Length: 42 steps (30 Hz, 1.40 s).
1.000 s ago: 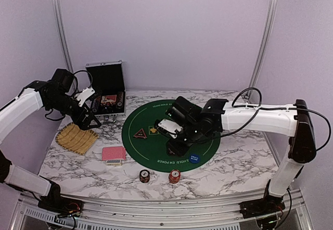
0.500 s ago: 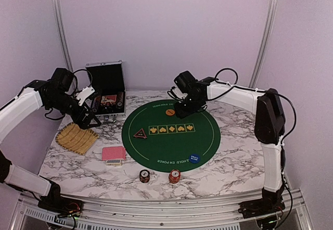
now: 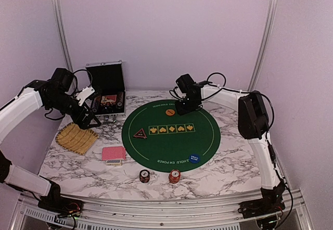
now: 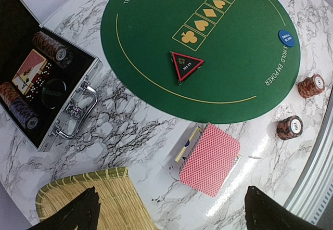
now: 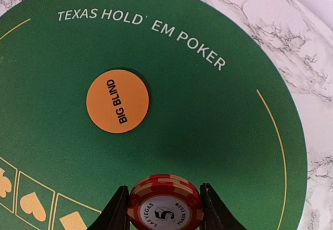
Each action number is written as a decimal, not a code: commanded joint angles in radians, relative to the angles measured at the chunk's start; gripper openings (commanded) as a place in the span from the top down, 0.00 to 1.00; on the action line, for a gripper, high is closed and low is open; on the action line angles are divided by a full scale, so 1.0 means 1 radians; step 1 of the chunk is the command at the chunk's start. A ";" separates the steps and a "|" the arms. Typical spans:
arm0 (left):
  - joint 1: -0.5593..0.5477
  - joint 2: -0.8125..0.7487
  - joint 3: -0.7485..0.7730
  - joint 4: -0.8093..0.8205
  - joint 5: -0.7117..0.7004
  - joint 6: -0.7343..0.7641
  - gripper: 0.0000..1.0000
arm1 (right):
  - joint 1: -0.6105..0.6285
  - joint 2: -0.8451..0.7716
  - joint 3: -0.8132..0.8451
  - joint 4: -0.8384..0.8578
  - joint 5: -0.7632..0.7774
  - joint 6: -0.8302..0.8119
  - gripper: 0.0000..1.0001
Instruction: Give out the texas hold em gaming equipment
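My right gripper (image 5: 165, 209) is shut on a stack of red poker chips (image 5: 165, 201) with "5" on its top face, held just above the far part of the green poker mat (image 5: 218, 110). The orange Big Blind disc (image 5: 117, 101) lies on the mat just beyond it. In the top view this gripper (image 3: 183, 108) is beside that disc (image 3: 169, 112). My left gripper (image 4: 171, 214) is open, high over the red-backed cards (image 4: 210, 158). The dark triangular marker (image 4: 186, 65), the blue disc (image 4: 285, 38), a red chip stack (image 4: 310, 86) and a dark one (image 4: 289, 127) rest below.
An open silver case (image 4: 78, 92) holding more chips and cards stands at the back left. The yellow woven tray (image 4: 88, 199) lies under my left gripper's left finger. The table's front rail (image 3: 156, 204) runs near the two chip stacks (image 3: 144, 176).
My right arm has swung from the near middle of the mat to its far side beside the orange disc, carrying the chips. The left arm has stayed still.
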 commanded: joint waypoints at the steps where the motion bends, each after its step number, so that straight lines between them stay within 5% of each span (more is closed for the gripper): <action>1: -0.004 0.000 0.016 -0.031 0.015 0.001 0.01 | -0.012 0.047 0.064 0.042 -0.027 0.007 0.98; 10: -0.004 0.001 0.016 -0.031 0.013 0.000 0.01 | -0.034 0.087 0.066 0.051 -0.046 0.012 0.94; 20: -0.004 -0.007 0.015 -0.031 0.004 0.001 0.01 | -0.038 0.100 0.065 0.049 -0.044 -0.006 0.52; 30: -0.004 -0.022 0.015 -0.034 -0.002 0.000 0.01 | -0.045 0.087 0.118 0.012 -0.001 -0.022 0.39; 35: -0.003 -0.021 0.020 -0.036 -0.008 -0.004 0.01 | -0.033 -0.021 0.074 0.007 0.013 -0.026 0.37; 42: -0.003 -0.018 0.028 -0.037 -0.013 -0.001 0.01 | 0.079 -0.281 -0.204 -0.010 0.046 -0.041 0.22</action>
